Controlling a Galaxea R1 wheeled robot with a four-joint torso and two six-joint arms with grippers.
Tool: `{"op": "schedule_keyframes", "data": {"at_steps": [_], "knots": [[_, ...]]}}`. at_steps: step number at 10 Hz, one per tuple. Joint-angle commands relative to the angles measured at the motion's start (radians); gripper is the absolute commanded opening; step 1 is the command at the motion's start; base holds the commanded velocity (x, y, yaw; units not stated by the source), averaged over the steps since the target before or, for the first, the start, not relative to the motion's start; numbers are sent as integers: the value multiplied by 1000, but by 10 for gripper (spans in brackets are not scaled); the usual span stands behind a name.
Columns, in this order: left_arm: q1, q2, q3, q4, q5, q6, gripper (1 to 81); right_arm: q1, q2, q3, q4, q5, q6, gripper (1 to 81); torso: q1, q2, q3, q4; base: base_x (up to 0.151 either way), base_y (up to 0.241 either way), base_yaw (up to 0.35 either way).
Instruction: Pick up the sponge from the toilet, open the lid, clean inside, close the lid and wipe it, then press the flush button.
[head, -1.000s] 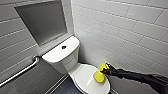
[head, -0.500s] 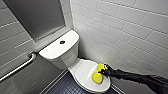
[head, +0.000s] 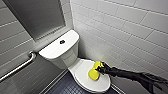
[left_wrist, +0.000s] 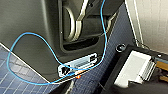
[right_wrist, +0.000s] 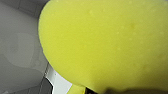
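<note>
**Sponge on the closed lid, right hand clamped around it**

Here's the toilet, white and glossy, tucked into the corner of a grey-tiled wall. The lid is down over the bowl. On it sits the sponge, bright yellow, on the side of the lid nearest the wall. One lobe points toward the right-hand wall and the other lies out over the middle of the lid.

The right hand, dark and gloved-looking, reaches in across the toilet's wall side and pinches the sponge at its narrow waist. The lower lobe looks to be touching the lid, though the exact contact is hard to make out. In the right wrist view the sponge looms huge and yellow, with a pale curve of toilet behind it.

Behind the lid, the tank's flat top carries the flush button, small and dark at its middle, well apart from the sponge. A metal grab rail runs along the wall on the toilet's far side from the arm. Dark blue tiled floor lies in front of the bowl.

The left wrist view shows the robot's own grey body, a looping blue cable and the same dark floor. I cannot tell whether the left hand is spread or pressed together.
</note>
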Motion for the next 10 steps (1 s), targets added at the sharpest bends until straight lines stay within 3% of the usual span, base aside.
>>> {"op": "schedule_keyframes", "data": {"at_steps": [1, 3, 4, 8, 9, 10], "knots": [[46, -6, -10, 1, 55, 0, 811, 130, 63, -59, 14, 15, 4, 10, 0, 0, 0, 0, 0, 0, 0], [49, -6, -10, 1, 54, 0, 811, 137, 65, -62, 16, 24, 4, 10, 0, 0, 0, 0, 0, 0, 0], [51, -5, -10, 1, 54, 0, 811, 142, 69, -67, 17, 37, 6, 10, 64, -100, 0, 0, 0, 0, 0], [60, -5, -12, -7, 54, 0, 811, 125, 94, -151, 28, 88, 36, 10, 121, -193, 0, 0, 0, 0, 0], [60, -5, -12, -7, 54, 0, 811, 108, 100, -173, 31, 107, 57, 10, 80, -131, 0, 0, 0, 0, 0], [60, -2, -12, -7, 54, 0, 811, 84, 100, -200, 31, 136, 105, 10, 103, -167, 0, 0, 0, 0, 0]]}}
